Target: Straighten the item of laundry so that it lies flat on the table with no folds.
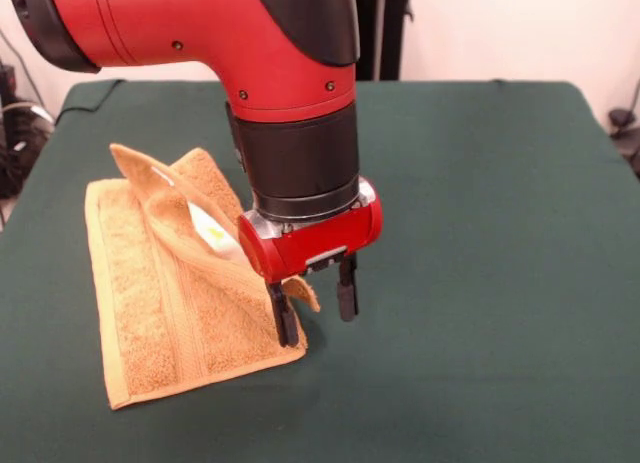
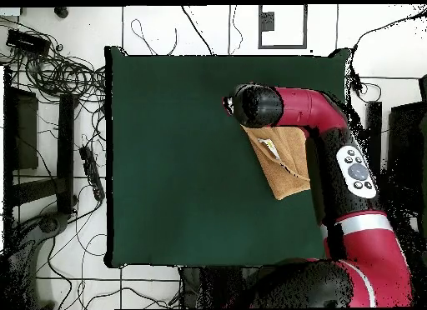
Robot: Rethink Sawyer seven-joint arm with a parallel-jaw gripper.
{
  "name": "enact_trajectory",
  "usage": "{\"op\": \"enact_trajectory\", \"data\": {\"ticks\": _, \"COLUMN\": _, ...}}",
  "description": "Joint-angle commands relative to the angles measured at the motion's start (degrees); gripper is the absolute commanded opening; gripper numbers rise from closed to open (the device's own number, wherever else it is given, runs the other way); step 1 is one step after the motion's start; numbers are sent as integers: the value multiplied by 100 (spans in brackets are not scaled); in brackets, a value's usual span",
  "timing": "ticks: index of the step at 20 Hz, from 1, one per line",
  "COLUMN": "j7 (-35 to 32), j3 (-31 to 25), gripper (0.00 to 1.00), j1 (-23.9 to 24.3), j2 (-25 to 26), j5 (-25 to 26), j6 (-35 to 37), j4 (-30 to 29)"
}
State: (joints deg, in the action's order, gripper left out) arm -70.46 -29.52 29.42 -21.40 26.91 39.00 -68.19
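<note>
The orange-tan towel (image 1: pixel 170 293) lies on the right part of the green table (image 1: pixel 480 283). One part is folded over and stands up in a ridge that runs to my gripper. A white tag (image 1: pixel 212 229) shows under the fold. My gripper (image 1: pixel 317 328) points down at the towel's far left corner with its black fingers (image 1: pixel 347 299) apart. A small towel corner hangs between them, next to the right finger. In the overhead view the towel (image 2: pixel 288 167) lies partly under the arm (image 2: pixel 300 107), which hides the gripper.
Cables and dark equipment (image 2: pixel 58 115) lie on the floor beside the table's edge in the overhead view. The green cloth (image 2: pixel 183 157) is bare away from the towel.
</note>
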Motion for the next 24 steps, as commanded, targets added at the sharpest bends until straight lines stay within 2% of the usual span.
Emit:
{"op": "enact_trajectory", "data": {"ticks": 1, "j7": 1604, "j3": -507, "gripper": 100, "j1": -222, "j2": -50, "j5": 313, "j6": 797, "j4": 73}}
{"op": "enact_trajectory", "data": {"ticks": 8, "j7": 1526, "j3": -441, "gripper": 100, "j1": -317, "j2": -462, "j5": 346, "j6": 1070, "j4": -29}}
{"op": "enact_trajectory", "data": {"ticks": 24, "j7": 1729, "j3": -621, "gripper": 100, "j1": -272, "j2": 80, "j5": 426, "j6": 1206, "j4": 463}}
